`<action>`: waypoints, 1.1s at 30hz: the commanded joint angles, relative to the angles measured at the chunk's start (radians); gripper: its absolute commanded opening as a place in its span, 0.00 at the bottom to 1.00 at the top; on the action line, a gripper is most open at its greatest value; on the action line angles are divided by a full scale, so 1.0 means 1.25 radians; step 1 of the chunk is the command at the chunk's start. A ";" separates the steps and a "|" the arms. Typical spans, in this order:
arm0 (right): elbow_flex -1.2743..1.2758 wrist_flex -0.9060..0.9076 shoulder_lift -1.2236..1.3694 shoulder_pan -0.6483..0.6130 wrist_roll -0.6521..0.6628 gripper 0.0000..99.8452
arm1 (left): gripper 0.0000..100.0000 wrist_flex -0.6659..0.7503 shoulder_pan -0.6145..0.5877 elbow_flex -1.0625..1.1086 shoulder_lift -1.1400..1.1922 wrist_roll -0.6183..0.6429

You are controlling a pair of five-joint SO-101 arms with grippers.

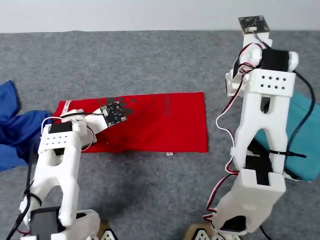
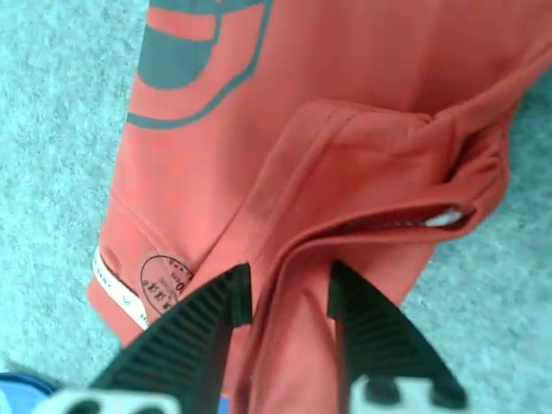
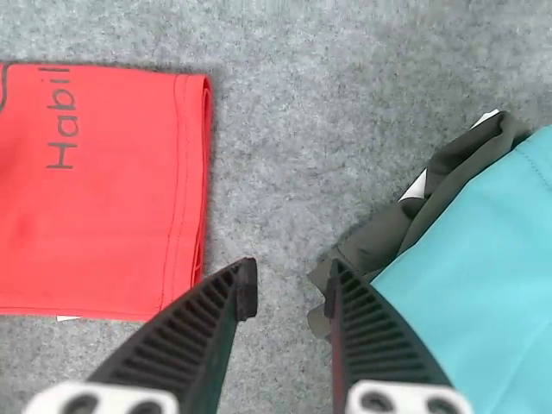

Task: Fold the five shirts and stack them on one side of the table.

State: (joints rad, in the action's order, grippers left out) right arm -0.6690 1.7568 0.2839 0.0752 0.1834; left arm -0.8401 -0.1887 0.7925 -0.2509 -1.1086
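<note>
While the red shirt (image 1: pixel 150 122) lay on the table (image 1: pixel 150 60), long axis side to side, hem toward the right arm, left tool (image 2: pixel 289 302) straddled its raised fold, part-open. Right tool (image 3: pixel 289 297) part-open, empty. Right wrist view added an olive shirt (image 3: pixel 388 233) under the teal shirt (image 3: pixel 466 302).

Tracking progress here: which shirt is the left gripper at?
The red shirt, spread out mid-table: the left gripper straddles a raised fold of it. The blue shirt lies crumpled at one edge, the teal shirt at the other.
</note>
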 commanded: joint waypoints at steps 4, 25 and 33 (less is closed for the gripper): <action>-0.002 0.034 -0.048 0.009 -0.004 0.14 | 0.15 0.075 -0.015 -0.009 0.053 0.012; -0.001 0.034 -0.044 0.008 -0.004 0.14 | 0.15 -0.282 -0.007 -0.487 0.328 0.114; -0.001 0.034 -0.046 0.008 -0.004 0.14 | 0.15 -0.416 -0.017 -0.489 0.282 0.061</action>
State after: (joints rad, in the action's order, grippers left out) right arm -0.6659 1.7568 0.2839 0.0752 0.1834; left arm -1.3203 -0.2071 0.2186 0.1634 -1.0226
